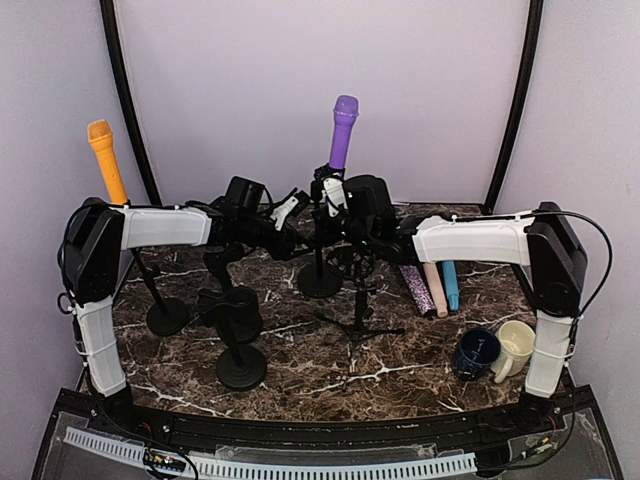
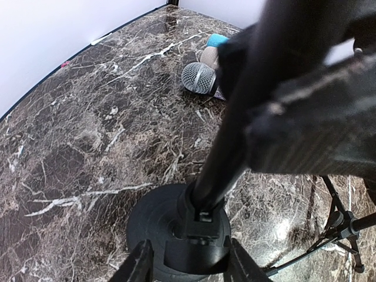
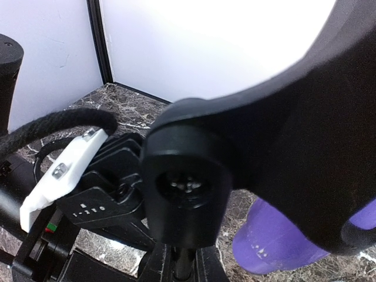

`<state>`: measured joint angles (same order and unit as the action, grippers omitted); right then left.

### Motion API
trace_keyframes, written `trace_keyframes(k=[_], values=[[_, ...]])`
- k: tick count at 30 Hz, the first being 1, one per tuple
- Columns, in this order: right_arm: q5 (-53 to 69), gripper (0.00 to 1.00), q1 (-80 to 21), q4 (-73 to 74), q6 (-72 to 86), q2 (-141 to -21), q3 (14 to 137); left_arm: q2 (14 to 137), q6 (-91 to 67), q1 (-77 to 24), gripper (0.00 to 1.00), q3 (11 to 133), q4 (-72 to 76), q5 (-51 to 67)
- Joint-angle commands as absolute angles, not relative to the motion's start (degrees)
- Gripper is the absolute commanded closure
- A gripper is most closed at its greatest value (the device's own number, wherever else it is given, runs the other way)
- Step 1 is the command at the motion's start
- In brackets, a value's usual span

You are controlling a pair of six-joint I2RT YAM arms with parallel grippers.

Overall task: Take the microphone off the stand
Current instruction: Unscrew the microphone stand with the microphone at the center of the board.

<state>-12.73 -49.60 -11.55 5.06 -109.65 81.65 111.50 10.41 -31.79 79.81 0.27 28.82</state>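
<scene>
Left gripper (image 2: 191, 267) part-open, straddling stand pole (image 2: 218, 164). Right gripper (image 1: 330, 192) shut at purple microphone (image 1: 343, 130) base; hold indiscernible. Navy mug (image 1: 475, 352), cream mug (image 1: 515, 345): lower right.

Purple microphone (image 1: 343, 132), orange microphone (image 1: 106, 160), black stands (image 1: 320, 278); table (image 1: 310, 365) is dark brown marble, white veins.

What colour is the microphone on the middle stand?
The microphone is purple, clearest in the top external view.
</scene>
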Motion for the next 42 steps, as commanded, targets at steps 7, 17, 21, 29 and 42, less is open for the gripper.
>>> trace_keyframes(k=[7,17,21,29,42], values=[[-13.00,1.00,-51.45,-13.80,2.64,-108.46,81.65,111.85,11.47,-32.16,0.49,83.01,0.29,28.64],[-14.00,1.00,-51.71,-13.62,2.29,-108.50,81.82,111.89,11.34,-32.13,0.67,83.05,0.31,29.04],[-14.25,1.00,-51.76,-13.95,2.13,-108.26,81.42,111.83,11.50,-32.13,0.75,82.72,-1.33,28.99],[-14.50,1.00,-52.33,-14.38,0.63,-107.95,80.71,111.93,10.56,-32.17,0.90,81.49,-3.22,30.68],[-14.67,1.00,-53.09,-14.50,-2.96,-107.80,79.90,113.78,3.69,-30.45,0.99,83.84,-9.74,42.54]])
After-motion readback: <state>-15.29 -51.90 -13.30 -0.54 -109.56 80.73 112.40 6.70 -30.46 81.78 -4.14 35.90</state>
